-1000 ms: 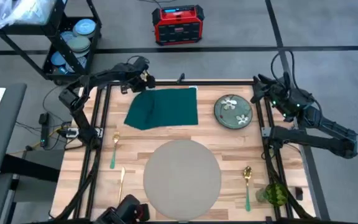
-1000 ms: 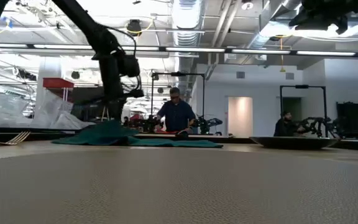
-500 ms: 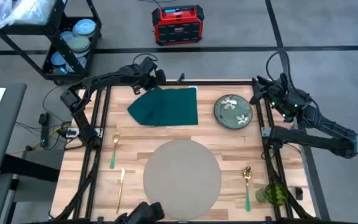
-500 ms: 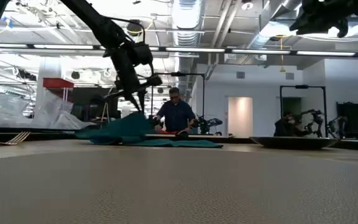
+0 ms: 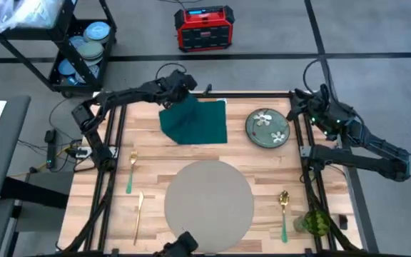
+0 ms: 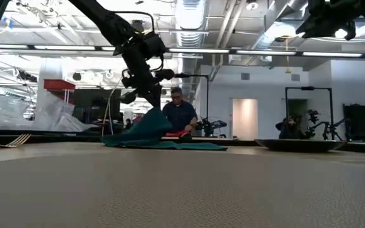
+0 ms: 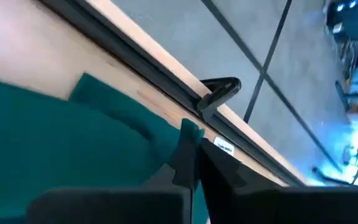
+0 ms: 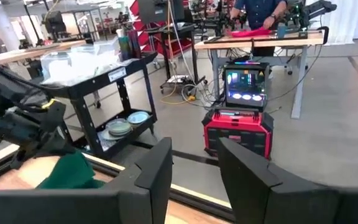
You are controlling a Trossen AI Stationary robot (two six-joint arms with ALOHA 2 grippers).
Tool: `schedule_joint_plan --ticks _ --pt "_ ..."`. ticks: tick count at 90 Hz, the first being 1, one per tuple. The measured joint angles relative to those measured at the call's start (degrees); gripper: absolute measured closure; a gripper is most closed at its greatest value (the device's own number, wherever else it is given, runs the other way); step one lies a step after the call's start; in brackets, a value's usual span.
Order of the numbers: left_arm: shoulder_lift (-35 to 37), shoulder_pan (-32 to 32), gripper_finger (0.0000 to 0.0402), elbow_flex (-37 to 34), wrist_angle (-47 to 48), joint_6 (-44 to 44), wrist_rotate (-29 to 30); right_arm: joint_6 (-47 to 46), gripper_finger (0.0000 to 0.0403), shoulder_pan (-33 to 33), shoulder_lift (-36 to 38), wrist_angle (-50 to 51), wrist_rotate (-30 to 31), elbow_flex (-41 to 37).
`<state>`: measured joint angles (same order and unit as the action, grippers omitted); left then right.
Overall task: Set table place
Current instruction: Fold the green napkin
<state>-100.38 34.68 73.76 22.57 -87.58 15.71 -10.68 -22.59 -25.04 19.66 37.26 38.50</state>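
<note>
A dark green napkin (image 5: 198, 121) lies at the far side of the wooden table (image 5: 155, 168), with its left part raised into a peak (image 6: 149, 123). My left gripper (image 5: 183, 95) is over that raised part and shut on it. The round grey placemat (image 5: 209, 202) lies flat at the near middle of the table. My right gripper (image 5: 304, 107) hangs open above the table's far right corner and holds nothing. My left gripper pinches the napkin's lifted left part (image 7: 190, 129) between its two shut fingers, coming from above and slanting down. One layer or several, I cannot tell. That part hangs raised below the fingers, while the napkin's right part (image 5: 209, 128) stays flat on the table.
A flowered plate (image 5: 268, 128) sits right of the napkin. A green-handled fork (image 5: 130, 173) and a gold knife (image 5: 139, 214) lie left of the placemat. A spoon (image 5: 284, 209) and a green glass (image 5: 316, 223) are on its right. A black cart (image 5: 80, 50) of dishes stands beyond the far left corner.
My left gripper has gone toward the table's right edge, shut on the napkin. It has drawn the napkin's left part up and over toward the right, so the cloth shows narrower. The napkin's right part has stayed in place.
</note>
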Motion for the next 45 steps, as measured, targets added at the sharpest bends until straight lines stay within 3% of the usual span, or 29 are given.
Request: schedule_joint_plan --ticks 24,45 --pt "-1.6 -3.9 0.0402 0.0 -1.3 -10.5 6.9 0.0 0.0285 0.0 0.0 0.1 -2.4 0.0" --pt "-10.6 -6.0 0.0401 0.0 -17.5 -12.8 -0.6 0.0 0.0285 0.0 0.0 1.3 -4.4 0.0"
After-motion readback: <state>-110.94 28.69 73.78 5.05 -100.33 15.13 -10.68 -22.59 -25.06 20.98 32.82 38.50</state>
